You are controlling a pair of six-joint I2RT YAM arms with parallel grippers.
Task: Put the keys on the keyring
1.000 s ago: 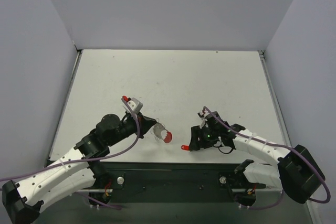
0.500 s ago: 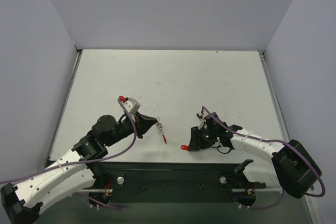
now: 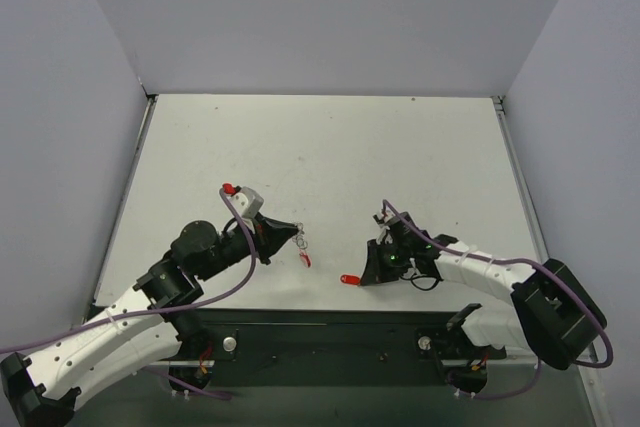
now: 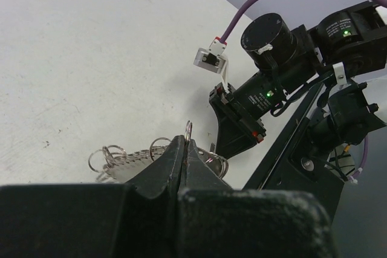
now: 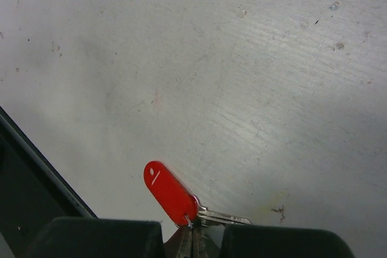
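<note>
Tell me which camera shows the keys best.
Right wrist view: the keys, a red tag with a silver blade, appear large and sharp. The top view shows the keys only as a red speck; the left wrist view shows nothing certain.

My worktop (image 3: pixel 330 147) is a pale, off-white slab, scuffed, with fine scratches and small dark specks. A black strip (image 3: pixel 330 332) runs along its near edge. The keys (image 5: pixel 170 193), pinched in my right pincer (image 5: pixel 192 237), sit low over it — touching or not, I cannot tell.
</note>
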